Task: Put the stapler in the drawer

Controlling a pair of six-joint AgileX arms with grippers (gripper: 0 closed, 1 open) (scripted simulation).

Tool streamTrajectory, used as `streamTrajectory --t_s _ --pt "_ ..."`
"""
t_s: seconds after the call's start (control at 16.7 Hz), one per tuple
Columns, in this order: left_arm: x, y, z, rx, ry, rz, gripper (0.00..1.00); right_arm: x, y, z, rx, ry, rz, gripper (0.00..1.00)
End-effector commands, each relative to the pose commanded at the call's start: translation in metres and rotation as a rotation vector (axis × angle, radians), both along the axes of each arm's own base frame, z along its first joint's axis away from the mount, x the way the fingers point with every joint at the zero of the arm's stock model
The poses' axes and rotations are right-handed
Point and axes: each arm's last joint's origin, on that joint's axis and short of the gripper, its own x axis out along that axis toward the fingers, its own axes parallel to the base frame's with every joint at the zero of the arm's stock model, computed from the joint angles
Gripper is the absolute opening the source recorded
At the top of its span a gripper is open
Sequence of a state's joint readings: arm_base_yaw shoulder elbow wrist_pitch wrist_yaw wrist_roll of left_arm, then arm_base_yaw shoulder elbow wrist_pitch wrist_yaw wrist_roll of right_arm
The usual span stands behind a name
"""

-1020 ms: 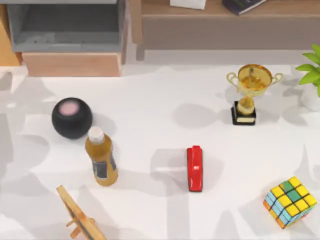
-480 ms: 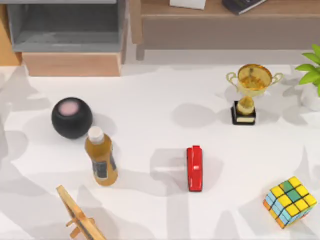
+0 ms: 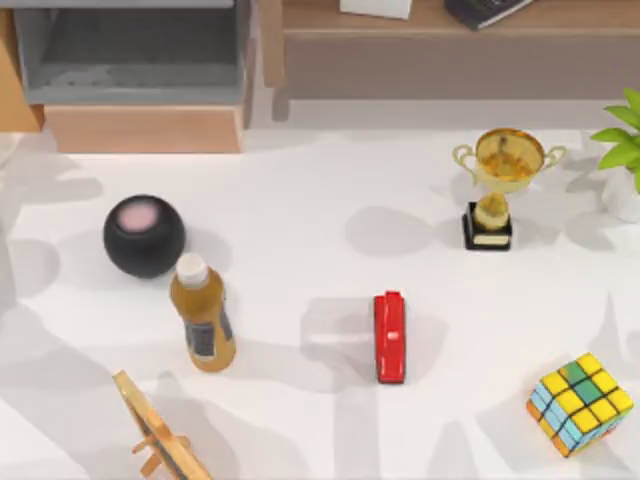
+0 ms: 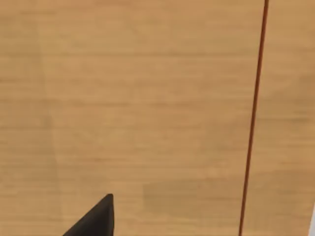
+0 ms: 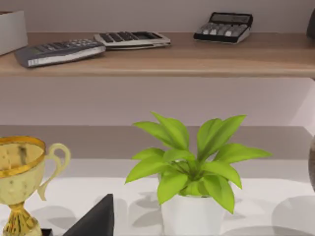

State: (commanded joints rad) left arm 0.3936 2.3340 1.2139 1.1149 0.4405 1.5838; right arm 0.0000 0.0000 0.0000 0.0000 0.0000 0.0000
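Observation:
The red stapler [image 3: 390, 337] lies flat on the white table, a little right of centre, long side pointing front to back. At the back left the drawer [image 3: 130, 60] stands pulled open, showing its grey inside behind a tan front panel [image 3: 145, 128]. My left gripper [image 4: 96, 219] shows as a dark tip close against a tan wooden surface [image 4: 147, 98]. A dark tip of my right gripper [image 5: 98, 219] faces the potted plant [image 5: 194, 196] and the gold trophy [image 5: 19, 182], far from the stapler.
A black round speaker [image 3: 143, 236] and an amber bottle [image 3: 202, 313] stand left of the stapler, with a wooden frame [image 3: 160, 430] at the front left. The trophy [image 3: 497, 185], a colour cube [image 3: 580, 403] and the plant [image 3: 622, 150] are on the right. A brown shelf [image 3: 450, 40] runs along the back.
Shadows on the table's left side have shifted. The stapler and the other objects lie where they were.

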Motion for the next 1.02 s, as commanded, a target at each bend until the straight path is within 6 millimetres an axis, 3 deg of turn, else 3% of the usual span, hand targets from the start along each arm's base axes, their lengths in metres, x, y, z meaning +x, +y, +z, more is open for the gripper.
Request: streamTrajectory --t_s 0.18,0.96,1.02 --pt "0.0001 0.0 0.0 0.0 0.0 0.0 1.0 0.0 0.0 0.0 0.0 0.0 0.0 1.0" --pt "0.0001 0.0 0.0 0.0 0.0 0.0 0.02 0.0 0.0 0.0 0.0 0.0 0.0 1.0" --pt "0.0001 0.0 0.0 0.0 0.0 0.0 0.0 0.0 0.0 0.0 0.0 0.0 0.0 1.0"
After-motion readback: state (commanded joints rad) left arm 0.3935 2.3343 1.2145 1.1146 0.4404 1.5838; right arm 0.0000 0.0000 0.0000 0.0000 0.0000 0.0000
